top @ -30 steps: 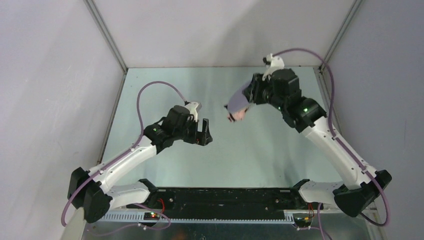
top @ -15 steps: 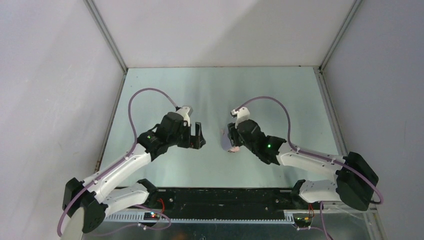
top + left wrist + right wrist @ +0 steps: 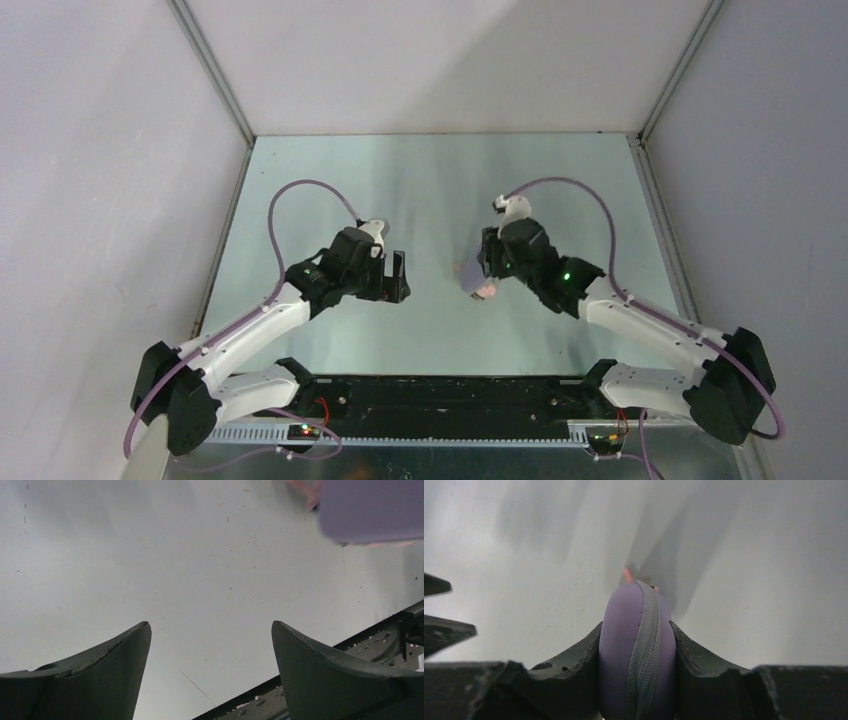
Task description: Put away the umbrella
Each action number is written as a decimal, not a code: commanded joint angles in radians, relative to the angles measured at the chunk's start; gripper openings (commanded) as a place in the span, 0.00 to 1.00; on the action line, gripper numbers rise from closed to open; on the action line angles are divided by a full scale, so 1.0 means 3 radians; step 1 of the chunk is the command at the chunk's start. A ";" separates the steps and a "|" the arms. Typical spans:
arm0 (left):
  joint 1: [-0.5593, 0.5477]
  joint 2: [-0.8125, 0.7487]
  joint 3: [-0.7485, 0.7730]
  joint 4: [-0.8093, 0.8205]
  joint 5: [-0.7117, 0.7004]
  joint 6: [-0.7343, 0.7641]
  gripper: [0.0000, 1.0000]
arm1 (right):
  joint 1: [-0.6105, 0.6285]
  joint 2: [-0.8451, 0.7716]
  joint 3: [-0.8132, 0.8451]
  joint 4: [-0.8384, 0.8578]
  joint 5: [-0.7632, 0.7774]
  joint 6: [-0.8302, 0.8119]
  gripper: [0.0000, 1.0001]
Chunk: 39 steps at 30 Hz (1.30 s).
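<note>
Grey-green matte table [image 3: 430,170], finely scratched and speckled in the left wrist view, closed in by plain pale grey walls [image 3: 90,200] with slim metal posts [image 3: 212,70] at the far corners. Black slotted rail [image 3: 450,395] along the 6 o'clock edge, between the two arm bases. Purple cables [image 3: 300,185] looping over both arms.

Near table centre, slightly toward 3 o'clock: right claw [image 3: 478,280] clamped on smooth lilac oblong case [image 3: 621,645], rounded, with a grey zip-like seam down its middle, visible only from the right wrist. Dark fingers [image 3: 579,650] pressed against both flanks of the case. Pale pink umbrella [image 3: 627,574] showing merely as a small pink tip past the far end of the case; rest hidden. From above, same pink spot at the case's 5 o'clock end.

At 9 o'clock of the case, well apart from it: left claw [image 3: 210,625], wedge-shaped fingers spread wide, bare table showing between them. In its wrist view, blurred lilac case at 1 o'clock, pink edge beside it.
</note>
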<state>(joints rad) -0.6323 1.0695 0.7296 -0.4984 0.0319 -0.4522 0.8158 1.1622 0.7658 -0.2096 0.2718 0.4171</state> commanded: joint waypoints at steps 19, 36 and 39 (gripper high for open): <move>0.0020 0.0043 0.0194 0.0161 0.0007 0.0093 0.96 | 0.0460 0.0780 -0.0381 0.0208 0.0288 -0.0107 0.40; -0.0258 0.0083 0.0280 0.0838 0.0487 0.0832 0.98 | -0.1637 0.0257 0.0598 -0.1324 -0.2467 0.2564 0.28; -0.0452 0.0038 0.0218 0.1093 0.0510 0.1072 0.99 | -0.1820 0.0547 0.0596 -0.1518 -0.3030 0.2907 0.25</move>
<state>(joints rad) -0.7055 1.1213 0.7742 -0.3286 0.1394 -0.2703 0.3145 1.2346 0.9249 -0.5117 -0.2760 1.0019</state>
